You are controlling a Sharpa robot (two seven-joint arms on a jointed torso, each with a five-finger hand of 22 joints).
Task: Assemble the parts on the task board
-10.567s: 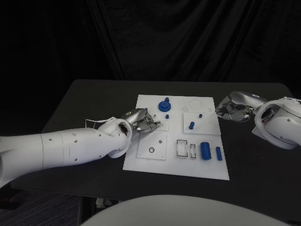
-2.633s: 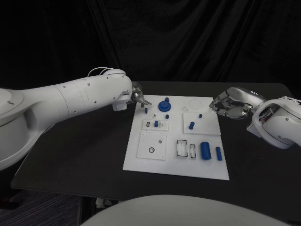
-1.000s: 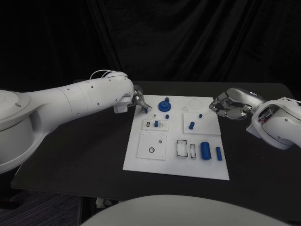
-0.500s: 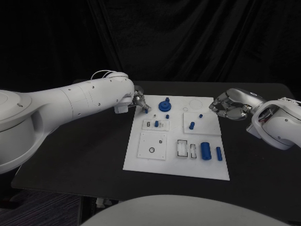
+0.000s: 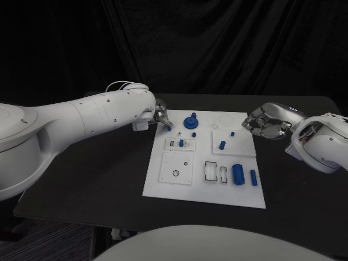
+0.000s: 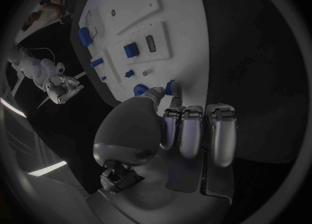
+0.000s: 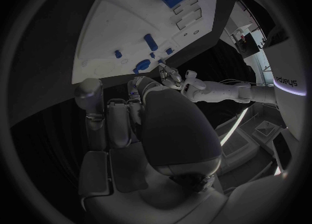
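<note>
- The left hand (image 5: 160, 118) hangs over the far left corner of the white task board (image 5: 168, 185), its fingers (image 6: 174, 90) pinching a small blue peg (image 6: 171, 86) at the board's edge.
- On the board, a blue round part with a stem (image 5: 191, 120) stands near the far edge, with two small blue pegs just this side of it, one of them (image 5: 193, 134) near the middle.
- Further right, a short blue peg (image 5: 222, 144) stands upright in a square plate, and a large blue cylinder (image 5: 237, 173) lies beside a thinner blue pin (image 5: 253, 178) near the board's near right corner.
- The right hand (image 5: 266, 123) hovers above the black desk (image 5: 103, 163) just off the board's far right corner, fingers curled in around nothing.
</note>
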